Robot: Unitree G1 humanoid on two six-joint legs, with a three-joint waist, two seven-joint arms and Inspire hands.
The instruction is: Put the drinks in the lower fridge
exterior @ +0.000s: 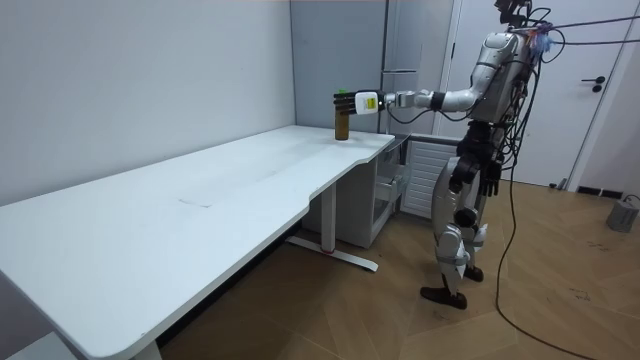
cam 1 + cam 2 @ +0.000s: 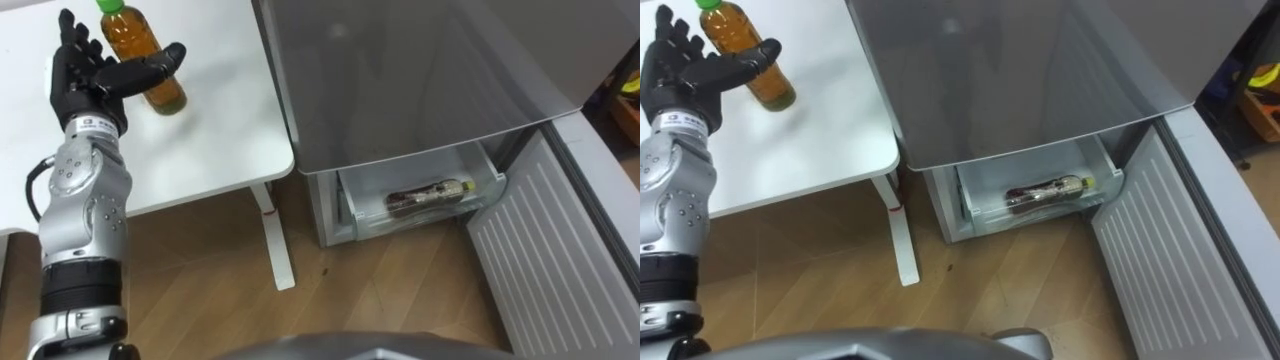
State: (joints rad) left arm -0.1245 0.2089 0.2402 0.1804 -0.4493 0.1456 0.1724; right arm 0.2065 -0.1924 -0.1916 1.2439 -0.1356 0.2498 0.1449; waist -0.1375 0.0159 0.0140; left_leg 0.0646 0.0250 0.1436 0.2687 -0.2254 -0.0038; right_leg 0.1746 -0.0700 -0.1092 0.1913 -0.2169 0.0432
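An amber drink bottle (image 2: 140, 55) with a green cap stands upright near the corner of the white table (image 2: 215, 120); in the room view the bottle (image 1: 342, 122) sits at the table's far end. My left hand (image 2: 85, 72) is open beside it, fingers spread, the thumb lying across the bottle's front. In the open lower fridge drawer (image 2: 420, 200) lies a dark bottle (image 2: 430, 193) on its side. I stand in front of the fridge, left arm stretched out over the table.
The grey fridge (image 2: 420, 70) stands right of the table, its lower door (image 2: 560, 260) swung open to the right. A table leg (image 2: 275, 240) stands on the wooden floor between table and fridge.
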